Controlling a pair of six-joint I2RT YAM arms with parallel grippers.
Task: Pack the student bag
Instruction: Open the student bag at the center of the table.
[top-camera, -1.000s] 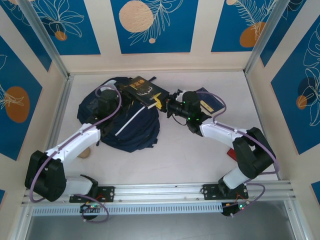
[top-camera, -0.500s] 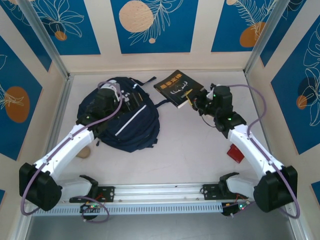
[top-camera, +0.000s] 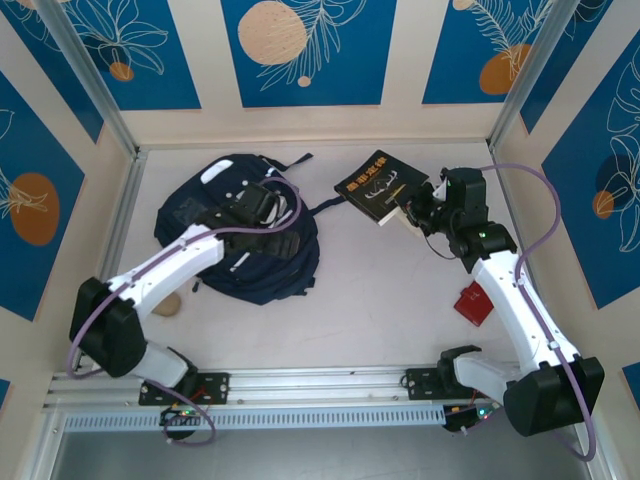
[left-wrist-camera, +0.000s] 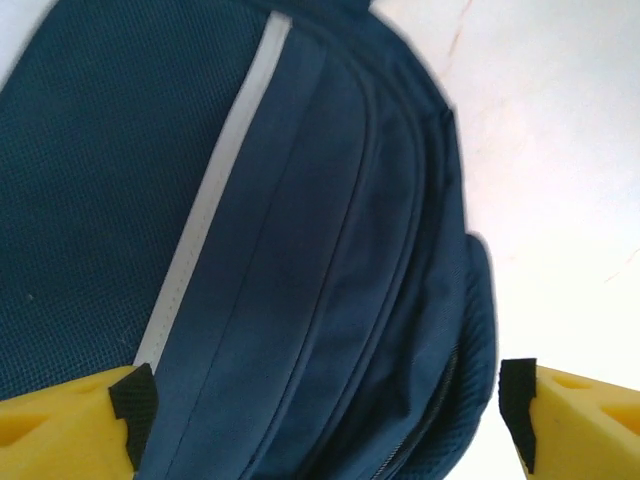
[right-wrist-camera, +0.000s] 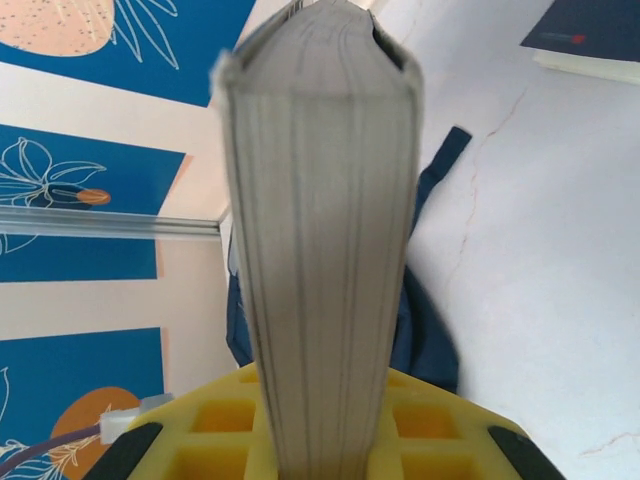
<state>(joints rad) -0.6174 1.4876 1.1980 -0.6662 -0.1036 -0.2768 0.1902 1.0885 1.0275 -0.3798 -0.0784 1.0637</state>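
Moved: right arm has swung the black book (top-camera: 383, 187) off the student bag (top-camera: 235, 250) and out to the right, while the left arm has slid from the bag's far-left part to its middle and spread its fingers wider.
Right gripper (top-camera: 410, 207): clamped on the black book, holding it clear of the table (top-camera: 370, 300), at the far right of the bag.
Black book: gold lettering on the cover faces up in the overhead view; in the right wrist view its grey page edge (right-wrist-camera: 320, 230) stands straight up out of the yellow jaws.
Left gripper (top-camera: 267, 203): over the middle of the bag, jaws spread wide with nothing between them; the black-tipped yellow fingers (left-wrist-camera: 130, 405) sit low at either side in the left wrist view. Whether they touch the fabric, I cannot tell.
Student bag: lying flat at the far left of the table, navy, straps trailing toward the far side.
White stripe (left-wrist-camera: 205, 220): runs up the fabric just above the left finger.
Blue book (right-wrist-camera: 590, 35): flat on the table, well apart from the held one.
Red item (top-camera: 470, 303): on the table at the right, beside the right arm.
Tan item (top-camera: 168, 305): near left, just off the bag's edge.
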